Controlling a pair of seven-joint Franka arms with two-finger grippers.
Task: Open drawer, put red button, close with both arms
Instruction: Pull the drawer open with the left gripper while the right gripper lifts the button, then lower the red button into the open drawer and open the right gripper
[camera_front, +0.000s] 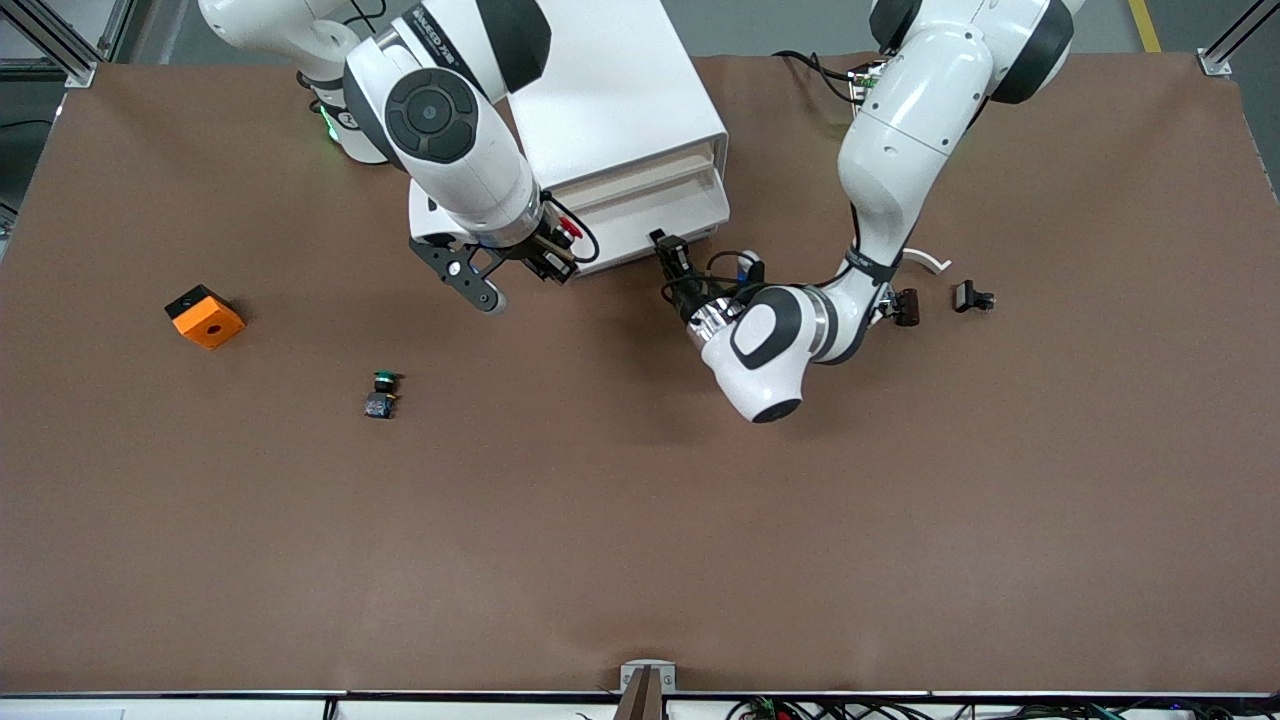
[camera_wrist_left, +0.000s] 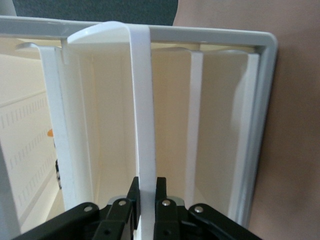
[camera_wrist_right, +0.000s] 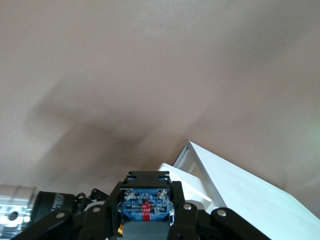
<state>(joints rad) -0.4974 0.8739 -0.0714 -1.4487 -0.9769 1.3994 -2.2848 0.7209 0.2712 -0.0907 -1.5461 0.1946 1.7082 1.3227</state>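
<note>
The white cabinet (camera_front: 620, 110) stands at the robots' side of the table. A drawer above the lowest is pulled out a little. My left gripper (camera_front: 672, 258) is shut on the drawer's cream-white front lip; in the left wrist view the lip (camera_wrist_left: 144, 110) runs between the black fingers (camera_wrist_left: 161, 192) of the left gripper (camera_wrist_left: 146, 194). My right gripper (camera_front: 553, 256) is shut on the red button (camera_front: 568, 233), over the drawer's front corner at the right arm's end. In the right wrist view the right gripper (camera_wrist_right: 146, 197) clamps the button's blue body (camera_wrist_right: 145, 206); the cap is hidden.
A green-capped button (camera_front: 382, 393) and an orange block (camera_front: 204, 316) lie toward the right arm's end. Small black parts (camera_front: 972, 297) and a white curved piece (camera_front: 930, 262) lie by the left arm. The cabinet's corner (camera_wrist_right: 240, 190) shows in the right wrist view.
</note>
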